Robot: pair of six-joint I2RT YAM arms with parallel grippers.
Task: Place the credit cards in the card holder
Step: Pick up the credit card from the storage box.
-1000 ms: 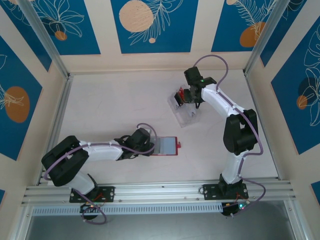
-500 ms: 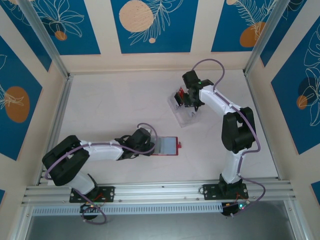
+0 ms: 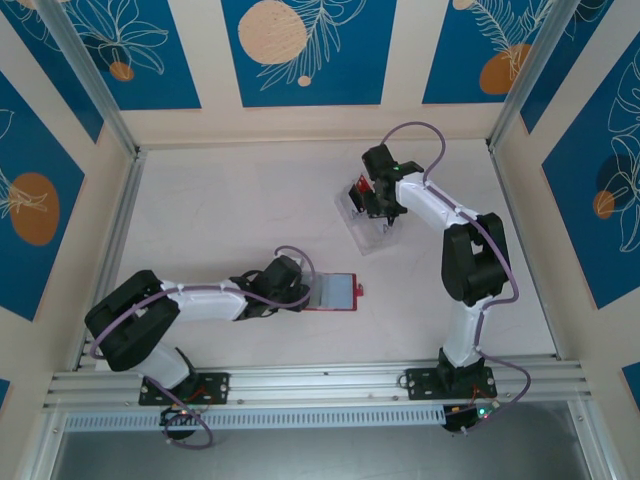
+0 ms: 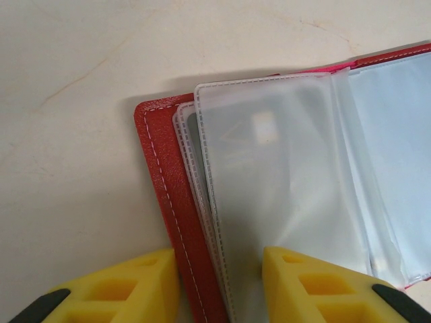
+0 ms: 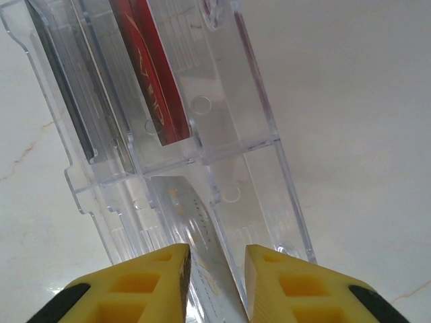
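The left claw (image 4: pixel 220 269), parted, straddles the stitched edge of the red card holder (image 4: pixel 158 175), glossy sleeves (image 4: pixel 283 175) open on the pale tabletop (image 4: pixel 67 101), while the right claw (image 5: pixel 217 259), grip unclear, flanks a thin pale card (image 5: pixel 202 232) in the clear tray (image 5: pixel 262 121) beside a red card (image 5: pixel 151 74).

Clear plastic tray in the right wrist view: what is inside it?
A red card and a dark card stand in slots of the tray; a pale card sits between the right gripper's fingers, its near end covered.
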